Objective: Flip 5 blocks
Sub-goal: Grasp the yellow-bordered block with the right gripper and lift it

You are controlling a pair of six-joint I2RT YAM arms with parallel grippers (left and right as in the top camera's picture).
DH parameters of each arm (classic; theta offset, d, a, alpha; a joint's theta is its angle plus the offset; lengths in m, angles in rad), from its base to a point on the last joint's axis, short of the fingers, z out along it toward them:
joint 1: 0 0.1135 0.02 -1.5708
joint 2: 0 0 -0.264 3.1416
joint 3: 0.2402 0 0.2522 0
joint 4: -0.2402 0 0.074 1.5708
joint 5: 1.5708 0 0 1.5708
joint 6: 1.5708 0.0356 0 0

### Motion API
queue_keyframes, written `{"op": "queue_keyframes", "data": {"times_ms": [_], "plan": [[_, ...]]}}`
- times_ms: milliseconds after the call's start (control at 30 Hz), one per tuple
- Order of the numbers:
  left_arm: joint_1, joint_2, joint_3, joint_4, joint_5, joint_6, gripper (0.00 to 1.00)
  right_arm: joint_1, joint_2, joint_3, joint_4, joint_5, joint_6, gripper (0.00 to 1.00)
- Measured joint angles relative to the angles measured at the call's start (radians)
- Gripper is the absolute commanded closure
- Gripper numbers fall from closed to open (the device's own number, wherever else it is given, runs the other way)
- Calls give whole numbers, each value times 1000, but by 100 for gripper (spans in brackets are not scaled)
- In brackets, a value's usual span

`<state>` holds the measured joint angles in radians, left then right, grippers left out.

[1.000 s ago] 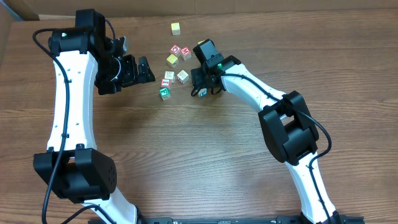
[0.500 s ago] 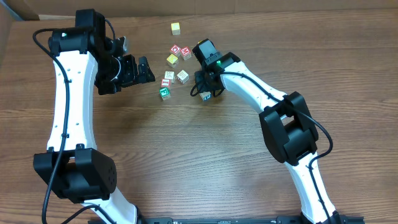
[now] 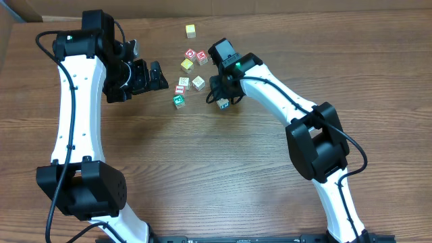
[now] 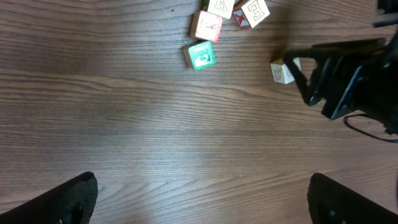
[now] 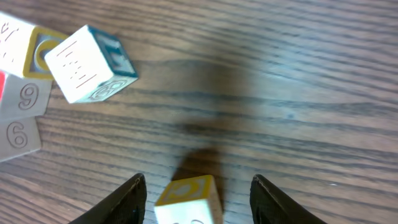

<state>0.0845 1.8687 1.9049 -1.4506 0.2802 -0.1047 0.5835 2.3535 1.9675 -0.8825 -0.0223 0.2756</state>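
Right gripper (image 5: 198, 186) released, jaws straddling a yellow-printed wooden cube (image 5: 186, 198) without touching it. Left of that cube, a whitish wooden block (image 5: 25, 96) reads "9", its neighbour (image 5: 15, 134) "6". Left gripper (image 4: 202, 193) spread wide, empty.

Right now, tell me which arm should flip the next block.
Right. The right fingers straddle a block on the table, with gaps on either side. The left fingers stand wide open with nothing between them, the other blocks well ahead.

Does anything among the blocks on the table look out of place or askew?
A lone yellow block lies at the far side, away from the cluster. A stray block sits between the open fingers of the right tool. Nothing looks damaged.
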Motion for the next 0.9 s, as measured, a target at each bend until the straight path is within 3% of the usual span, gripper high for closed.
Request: {"op": "queue_keyframes", "data": {"times_ms": [433,667,900], "plan": [[0,0,0,0,0,0,0,30,0,-55,-56,-7,-19,71],[0,0,0,0,0,0,0,32,-39,-19,-153,-8,-17,72],[0,0,0,0,0,0,0,34,-239,0,-270,-14,43,73]]}}
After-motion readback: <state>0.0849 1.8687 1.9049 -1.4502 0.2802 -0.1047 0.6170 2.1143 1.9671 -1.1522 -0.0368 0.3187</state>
